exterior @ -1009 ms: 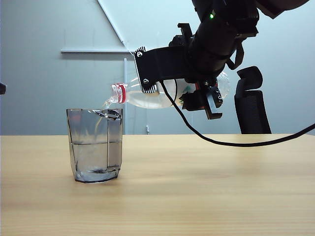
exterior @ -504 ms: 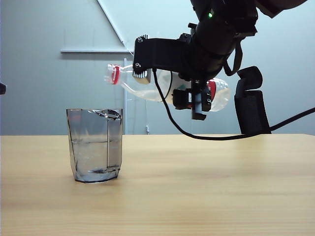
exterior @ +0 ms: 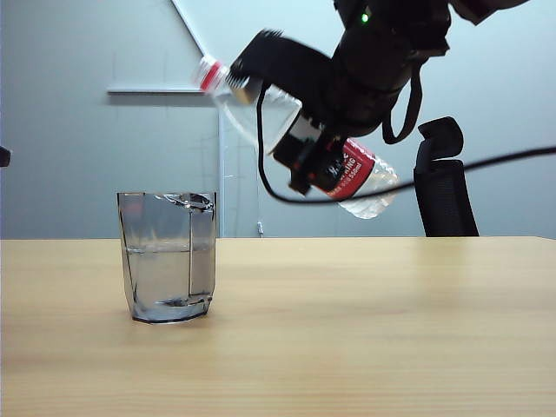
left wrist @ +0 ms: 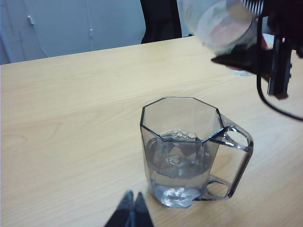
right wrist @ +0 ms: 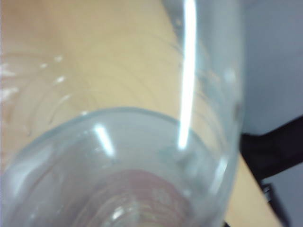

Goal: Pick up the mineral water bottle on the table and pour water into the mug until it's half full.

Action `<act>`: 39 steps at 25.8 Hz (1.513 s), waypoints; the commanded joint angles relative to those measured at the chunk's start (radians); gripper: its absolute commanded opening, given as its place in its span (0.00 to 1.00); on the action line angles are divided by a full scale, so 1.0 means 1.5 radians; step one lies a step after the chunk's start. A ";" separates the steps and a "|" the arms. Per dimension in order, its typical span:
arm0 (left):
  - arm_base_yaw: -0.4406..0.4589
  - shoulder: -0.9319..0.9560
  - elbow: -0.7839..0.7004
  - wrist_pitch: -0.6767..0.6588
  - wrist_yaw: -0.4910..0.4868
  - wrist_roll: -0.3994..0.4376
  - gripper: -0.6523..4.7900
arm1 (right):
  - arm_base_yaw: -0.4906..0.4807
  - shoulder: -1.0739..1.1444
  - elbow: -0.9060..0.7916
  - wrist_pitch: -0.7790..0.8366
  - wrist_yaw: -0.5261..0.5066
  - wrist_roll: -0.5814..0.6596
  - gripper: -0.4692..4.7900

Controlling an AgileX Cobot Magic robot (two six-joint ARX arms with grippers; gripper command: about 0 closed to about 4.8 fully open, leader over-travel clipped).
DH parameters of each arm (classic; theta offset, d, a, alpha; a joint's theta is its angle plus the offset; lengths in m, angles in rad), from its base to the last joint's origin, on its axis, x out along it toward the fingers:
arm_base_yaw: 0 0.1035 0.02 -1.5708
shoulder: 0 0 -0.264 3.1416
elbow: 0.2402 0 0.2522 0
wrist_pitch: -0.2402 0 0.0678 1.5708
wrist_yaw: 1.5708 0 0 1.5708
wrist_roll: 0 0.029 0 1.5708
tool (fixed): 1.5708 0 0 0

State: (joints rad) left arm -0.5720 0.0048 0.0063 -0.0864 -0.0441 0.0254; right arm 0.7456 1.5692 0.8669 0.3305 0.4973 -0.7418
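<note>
The mug [exterior: 168, 257] is a smoky-grey faceted cup standing on the left part of the table [exterior: 365, 330]. Water [exterior: 161, 276] fills it to about mid-height. Above and to its right, my right gripper [exterior: 282, 109] is shut on the mineral water bottle [exterior: 347, 169]. The bottle is tilted, with its red-ringed neck [exterior: 208, 75] up to the left and its base low. No stream falls from it. In the right wrist view the clear bottle [right wrist: 142, 156] fills the picture and hides the fingers. My left gripper [left wrist: 133, 202] is shut and empty, well above the table, off to the left of the mug [left wrist: 189, 151].
A black office chair [exterior: 445, 182] stands behind the table at the right. The right arm's black cable [exterior: 486, 165] hangs in the air over the table's right half. The mug's handle [left wrist: 234, 161] points away from the left gripper, toward the right arm [left wrist: 277, 52].
The right wrist has rolled: the bottle went from lying level, with its mouth pouring over the mug, to neck-up. The stream has stopped. The mug has stayed put.
</note>
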 commanded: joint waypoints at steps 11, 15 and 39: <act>0.000 0.001 0.002 0.009 0.002 -0.002 0.12 | -0.028 -0.064 -0.003 0.021 -0.063 0.366 0.50; 0.000 0.001 0.002 0.009 0.002 -0.002 0.12 | -0.037 -0.084 -0.033 0.028 -0.087 0.443 0.50; 0.012 0.001 0.002 0.009 0.003 -0.002 0.12 | -0.145 -0.082 -0.347 0.377 -0.259 0.599 0.56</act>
State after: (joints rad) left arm -0.5667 0.0044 0.0063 -0.0864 -0.0433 0.0254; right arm 0.5270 1.4448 0.3416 0.8482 0.1181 0.1562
